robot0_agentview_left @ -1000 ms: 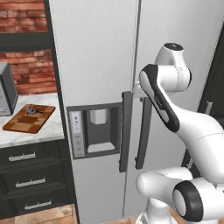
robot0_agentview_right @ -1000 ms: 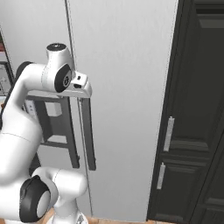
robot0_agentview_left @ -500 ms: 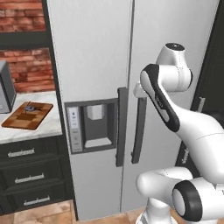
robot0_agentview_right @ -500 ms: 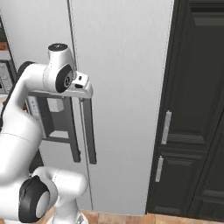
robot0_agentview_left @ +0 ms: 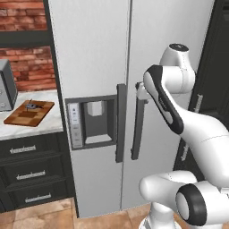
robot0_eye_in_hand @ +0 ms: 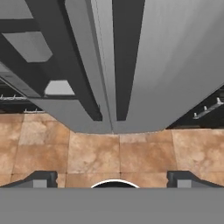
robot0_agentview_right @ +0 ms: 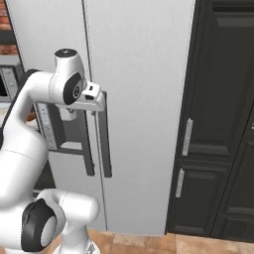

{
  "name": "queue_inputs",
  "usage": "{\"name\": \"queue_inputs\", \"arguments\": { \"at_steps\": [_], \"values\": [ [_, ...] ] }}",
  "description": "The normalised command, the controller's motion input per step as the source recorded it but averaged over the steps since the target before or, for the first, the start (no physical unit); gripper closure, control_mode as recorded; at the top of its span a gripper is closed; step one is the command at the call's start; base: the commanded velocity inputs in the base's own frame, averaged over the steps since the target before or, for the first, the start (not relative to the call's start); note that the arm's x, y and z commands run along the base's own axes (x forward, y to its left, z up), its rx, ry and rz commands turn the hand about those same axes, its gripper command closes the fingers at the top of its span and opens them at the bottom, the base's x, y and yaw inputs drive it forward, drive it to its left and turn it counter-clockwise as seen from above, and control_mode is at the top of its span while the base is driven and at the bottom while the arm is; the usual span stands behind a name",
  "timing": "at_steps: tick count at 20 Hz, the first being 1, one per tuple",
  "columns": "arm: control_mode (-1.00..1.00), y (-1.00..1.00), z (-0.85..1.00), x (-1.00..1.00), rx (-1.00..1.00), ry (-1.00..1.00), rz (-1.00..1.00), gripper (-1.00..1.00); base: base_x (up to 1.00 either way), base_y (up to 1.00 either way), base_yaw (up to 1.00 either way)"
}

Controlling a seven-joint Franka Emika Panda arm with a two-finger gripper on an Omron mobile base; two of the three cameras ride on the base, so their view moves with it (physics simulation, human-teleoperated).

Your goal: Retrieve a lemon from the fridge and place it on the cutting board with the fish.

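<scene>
Brick wall and dark drawers are framing the left side of the kitchen, where the cutting board (robot0_agentview_left: pixel 29 112) is lying flat on the pale tabletop (robot0_agentview_left: pixel 49 124) with the fish (robot0_agentview_left: pixel 32 106) resting on its far end, its slim body running roughly across the board; which end is the head is too small to tell. Filling the middle of the scene, the fridge (robot0_agentview_left: pixel 98 53) is standing with both doors closed, so the lemon is presumably waiting inside on a shelf, hidden for now. Its two dark handles (robot0_agentview_left: pixel 120 123) are running vertically on either side of the centre seam, and the arm is holding the gripper (robot0_agentview_right: pixel 98 99) up beside the top of the right-hand handle (robot0_agentview_right: pixel 104 144), probably because that door has to be pulled open before anything else. From the hand view the jaws are sitting wide apart and gripping nothing, looking down along the door fronts toward the tiled floor (robot0_eye_in_hand: pixel 109 153).
</scene>
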Motion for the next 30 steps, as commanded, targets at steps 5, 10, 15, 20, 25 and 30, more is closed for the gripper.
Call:
{"name": "queue_inputs", "arguments": {
  "at_steps": [5, 10, 15, 20, 25, 30],
  "values": [
    [-1.0, 0.0, 0.0, 0.0, 0.0, 0.0, 0.0, -1.0, -0.1, 0.03, 0.0],
    [-1.0, 0.0, -0.15, 0.15, 0.01, -0.12, 0.0, -1.0, 0.0, 0.0, 0.0],
    [-1.0, 0.0, -0.76, 0.1, -0.03, -0.41, 0.0, -1.0, 0.0, 0.0, 0.0],
    [-1.0, 0.0, -0.35, 0.24, -0.11, -0.03, -0.03, -1.0, 0.0, 0.0, 0.0],
    [-1.0, -0.17, 0.0, 0.57, 0.0, 0.0, 0.02, -1.0, 0.0, 0.0, 0.0],
    [-1.0, -0.13, 0.0, 0.36, 0.0, 0.0, 0.04, -1.0, 0.0, 0.0, 0.0]
  ]
}}
